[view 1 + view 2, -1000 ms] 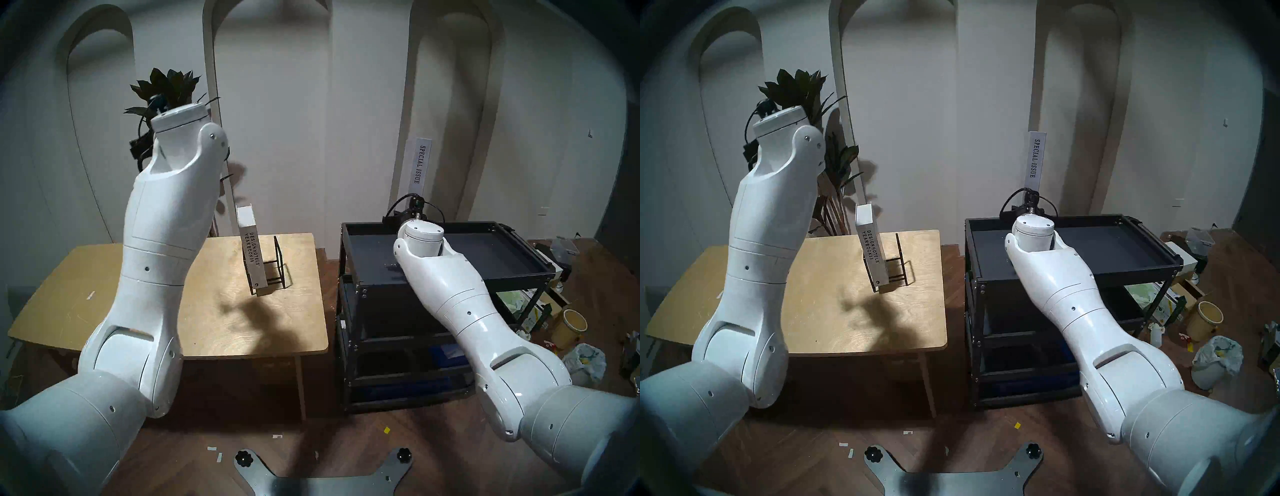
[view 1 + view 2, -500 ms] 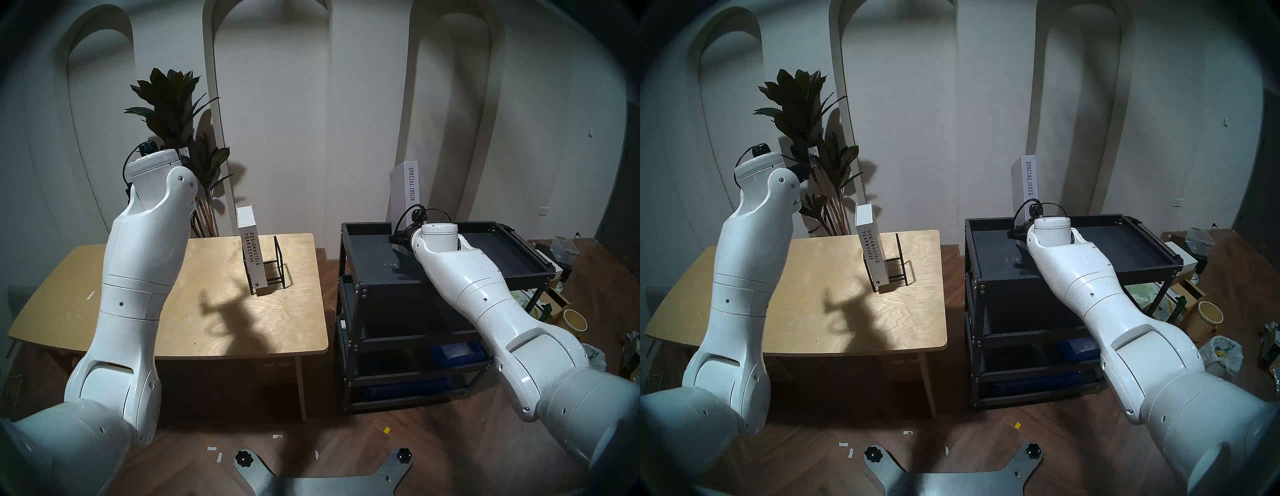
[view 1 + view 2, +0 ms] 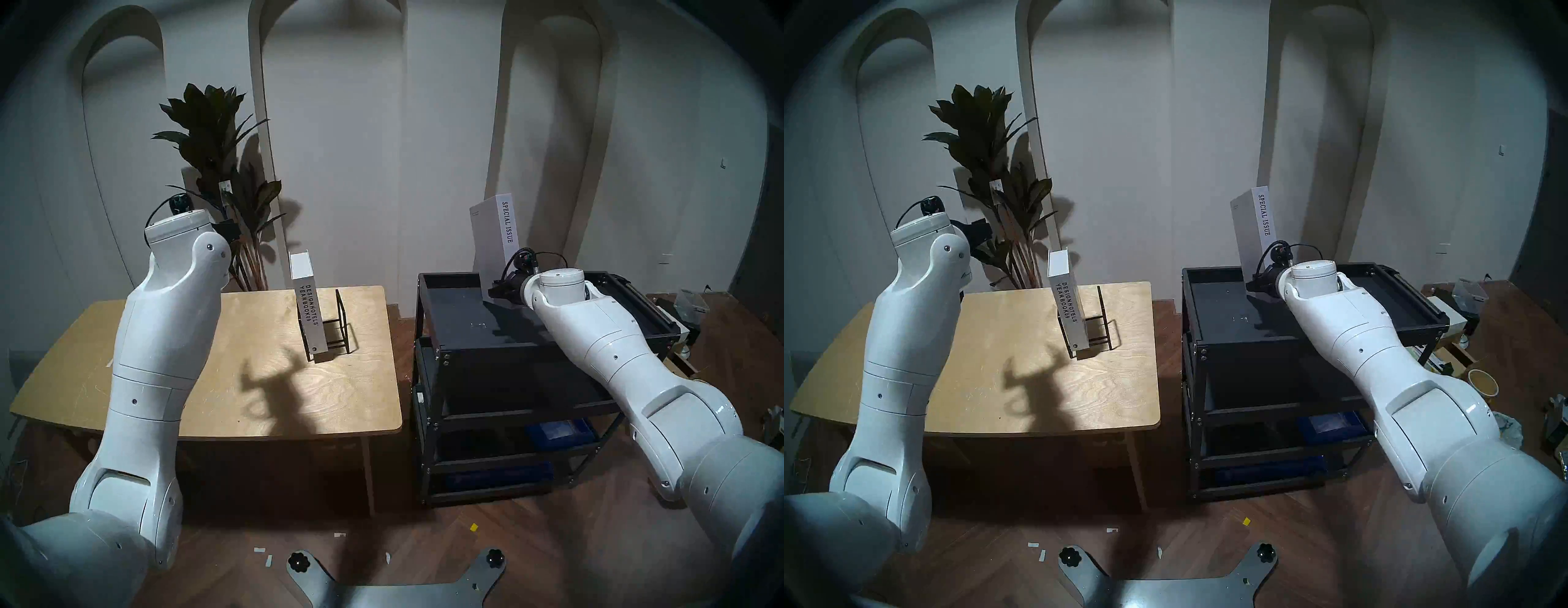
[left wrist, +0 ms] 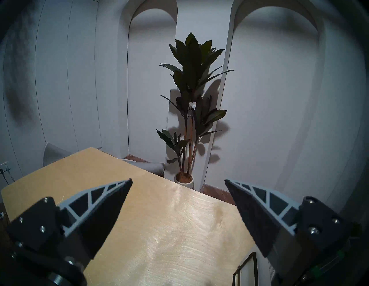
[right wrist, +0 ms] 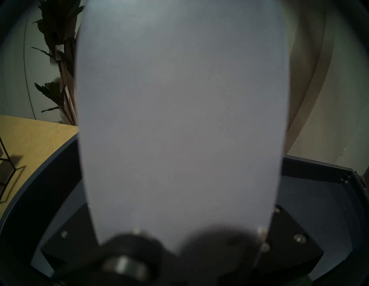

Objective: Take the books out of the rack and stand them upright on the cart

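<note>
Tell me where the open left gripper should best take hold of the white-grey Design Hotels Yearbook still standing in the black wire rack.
Probably by the upper half of the white-grey Design Hotels Yearbook hardback, coming down from above, one finger on each cover. It stands nearly upright at the left end of the low black wire rack, so its top rises clear of the wire; lower down the frame would block the fingers of the left gripper.

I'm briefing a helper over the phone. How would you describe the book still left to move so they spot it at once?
Find the light wooden table left of the black cart. On it sits a small black wire rack, and the book stands at the rack's left end. It is the shorter one, its spine reading DESIGN HOTELS YEARBOOK 09, with no claw on it.
</note>
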Controlling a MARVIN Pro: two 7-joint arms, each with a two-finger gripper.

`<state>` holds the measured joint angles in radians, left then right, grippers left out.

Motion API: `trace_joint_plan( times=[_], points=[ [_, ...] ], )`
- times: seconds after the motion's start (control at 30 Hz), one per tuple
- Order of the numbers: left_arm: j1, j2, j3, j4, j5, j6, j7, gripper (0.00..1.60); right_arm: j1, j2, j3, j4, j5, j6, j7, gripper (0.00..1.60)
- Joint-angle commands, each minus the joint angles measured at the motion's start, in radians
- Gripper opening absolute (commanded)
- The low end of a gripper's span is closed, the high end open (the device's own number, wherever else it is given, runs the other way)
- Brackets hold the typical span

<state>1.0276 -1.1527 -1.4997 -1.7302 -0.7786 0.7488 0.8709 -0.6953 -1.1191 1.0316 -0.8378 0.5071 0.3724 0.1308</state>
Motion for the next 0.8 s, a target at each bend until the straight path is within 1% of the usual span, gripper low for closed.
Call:
trace_joint_plan(
  times=[0.0,0.07,0.13,0.17,0.23,0.33,0.37,0.4,0.47,0.5,0.53,0.57,0.6,0.63,0.67,0.7,0.73,0.77],
  points=[
    [0.032,0.026,-0.001,-0.040,0.013,-0.028,-0.026,1.60,-0.048,0.028,0.065,0.020,0.016,-0.123,0.067,0.00],
    [0.039,0.027,0.003,-0.040,0.015,-0.032,-0.030,1.60,-0.071,0.025,0.084,0.022,0.015,-0.143,0.065,0.00],
    [0.046,0.028,0.007,-0.041,0.018,-0.037,-0.035,1.60,-0.093,0.019,0.104,0.030,0.015,-0.186,0.068,0.00],
    [0.048,0.028,0.009,-0.042,0.019,-0.039,-0.038,1.60,-0.100,0.016,0.116,0.030,0.014,-0.177,0.068,0.00],
    [0.052,0.028,0.013,-0.042,0.022,-0.044,-0.042,1.60,-0.114,0.008,0.126,0.044,0.008,-0.225,0.068,0.00],
    [0.056,0.028,0.021,-0.043,0.026,-0.047,-0.047,1.60,-0.127,-0.005,0.147,0.057,0.004,-0.261,0.067,0.00],
    [0.057,0.029,0.025,-0.043,0.027,-0.049,-0.049,1.60,-0.129,-0.010,0.151,0.066,0.002,-0.292,0.070,0.00],
    [0.059,0.029,0.028,-0.043,0.028,-0.049,-0.050,1.60,-0.130,-0.016,0.160,0.072,0.001,-0.295,0.067,0.00],
    [0.062,0.031,0.035,-0.041,0.032,-0.054,-0.053,1.60,-0.128,-0.025,0.166,0.095,-0.003,-0.342,0.075,0.00],
    [0.063,0.032,0.036,-0.041,0.032,-0.055,-0.054,1.60,-0.127,-0.029,0.173,0.099,-0.007,-0.338,0.077,0.00],
    [0.064,0.033,0.039,-0.042,0.034,-0.056,-0.055,1.60,-0.123,-0.036,0.174,0.119,-0.006,-0.374,0.080,0.00],
    [0.065,0.034,0.040,-0.042,0.034,-0.058,-0.055,1.60,-0.121,-0.041,0.180,0.125,-0.008,-0.374,0.084,0.00],
    [0.067,0.035,0.042,-0.043,0.035,-0.059,-0.056,1.60,-0.113,-0.048,0.178,0.151,-0.009,-0.408,0.089,0.00],
    [0.068,0.036,0.042,-0.043,0.036,-0.060,-0.057,1.60,-0.107,-0.053,0.182,0.163,-0.012,-0.408,0.094,0.00],
    [0.069,0.037,0.044,-0.044,0.036,-0.060,-0.058,1.60,-0.099,-0.056,0.173,0.186,-0.015,-0.442,0.102,0.00],
    [0.069,0.038,0.044,-0.044,0.036,-0.061,-0.058,1.60,-0.096,-0.060,0.176,0.193,-0.020,-0.437,0.100,0.00],
    [0.071,0.039,0.045,-0.045,0.037,-0.062,-0.058,1.60,-0.085,-0.068,0.175,0.222,-0.014,-0.467,0.109,0.00],
    [0.072,0.040,0.045,-0.047,0.037,-0.062,-0.058,1.60,-0.080,-0.071,0.172,0.236,-0.014,-0.480,0.111,0.00]
  ],
)
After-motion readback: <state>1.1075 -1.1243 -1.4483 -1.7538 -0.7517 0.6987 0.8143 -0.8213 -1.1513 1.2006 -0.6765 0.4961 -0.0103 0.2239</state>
